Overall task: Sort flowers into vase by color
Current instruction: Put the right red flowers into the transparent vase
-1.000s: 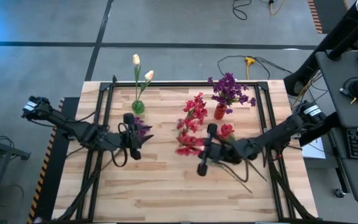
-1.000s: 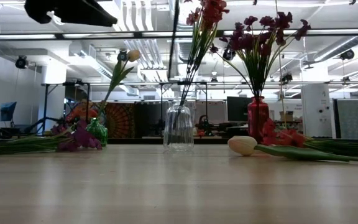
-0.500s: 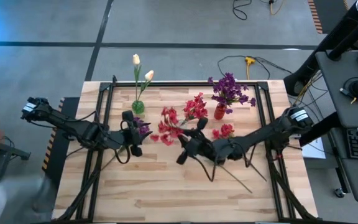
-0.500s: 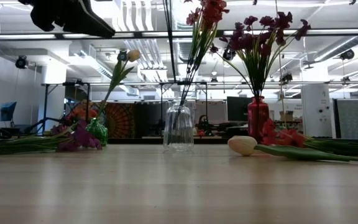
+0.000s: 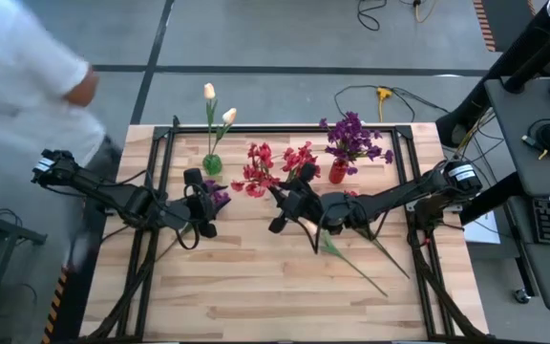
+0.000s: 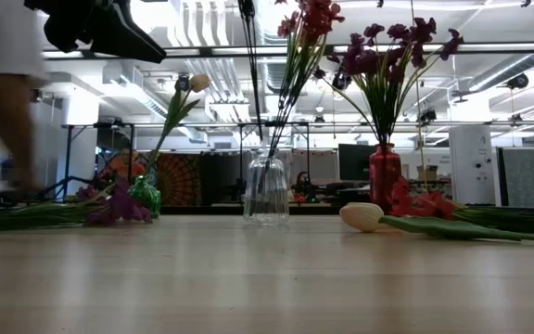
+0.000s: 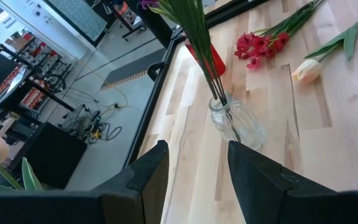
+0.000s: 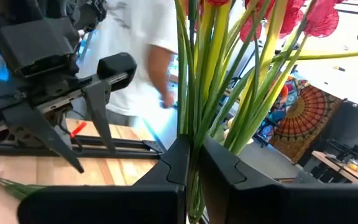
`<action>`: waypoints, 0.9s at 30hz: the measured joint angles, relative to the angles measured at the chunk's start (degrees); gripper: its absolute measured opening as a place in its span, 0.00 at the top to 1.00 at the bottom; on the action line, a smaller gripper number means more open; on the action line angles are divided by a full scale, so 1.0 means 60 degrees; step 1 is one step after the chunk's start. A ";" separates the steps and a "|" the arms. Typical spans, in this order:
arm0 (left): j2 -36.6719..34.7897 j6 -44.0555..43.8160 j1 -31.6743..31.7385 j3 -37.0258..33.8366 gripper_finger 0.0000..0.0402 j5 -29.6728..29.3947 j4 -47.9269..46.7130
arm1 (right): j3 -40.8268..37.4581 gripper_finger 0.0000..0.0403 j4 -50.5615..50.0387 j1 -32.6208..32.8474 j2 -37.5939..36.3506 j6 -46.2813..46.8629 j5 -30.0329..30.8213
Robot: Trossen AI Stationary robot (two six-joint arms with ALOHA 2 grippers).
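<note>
Overhead, the right gripper (image 5: 287,204) jaws clench a red flower (image 5: 256,172) stem; left gripper (image 5: 199,205) jaws released.

Both arms were dark, near black, built of slim jointed links with bulkier housings at the joints. The right arm (image 5: 404,199) carried a round silver-white cap at one joint, and the left arm (image 5: 113,196) ended in a blocky grey-and-black base unit. Thin black cables looped alongside the left arm's links. The left end effector (image 7: 194,177) had two broad, matte black fingers with angular, faceted faces; the right end effector (image 8: 191,165) showed the same flat black wedges
</note>
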 joint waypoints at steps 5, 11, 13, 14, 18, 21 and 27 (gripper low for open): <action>0.0000 0.0001 0.0000 0.0000 0.63 -0.0004 -0.0001 | -0.0159 0.96 0.0001 -0.0100 0.0000 0.0035 0.0000; 0.0000 0.0002 0.0000 0.0000 0.63 -0.0007 -0.0001 | -0.0463 0.96 0.0006 -0.0265 0.0000 0.0339 -0.0004; 0.0000 0.0002 0.0000 0.0000 0.63 -0.0007 -0.0001 | -0.0535 0.96 0.0009 -0.0315 0.0000 0.0462 -0.0007; 0.0000 0.0001 0.0000 0.0000 0.63 -0.0007 -0.0004 | -0.0565 0.96 0.0005 -0.0341 0.0000 0.0498 -0.0004; 0.0000 -0.0001 0.0000 0.0000 0.63 -0.0007 -0.0001 | -0.0603 0.96 0.0040 -0.0372 0.0000 0.0501 -0.0004; 0.0000 0.0000 0.0000 0.0000 0.63 -0.0010 -0.0001 | -0.0623 0.96 0.0038 -0.0370 0.0000 0.0502 -0.0004; 0.0000 0.0002 0.0000 0.0000 0.63 -0.0011 -0.0005 | -0.0623 0.95 0.0041 -0.0370 0.0000 0.0705 -0.0004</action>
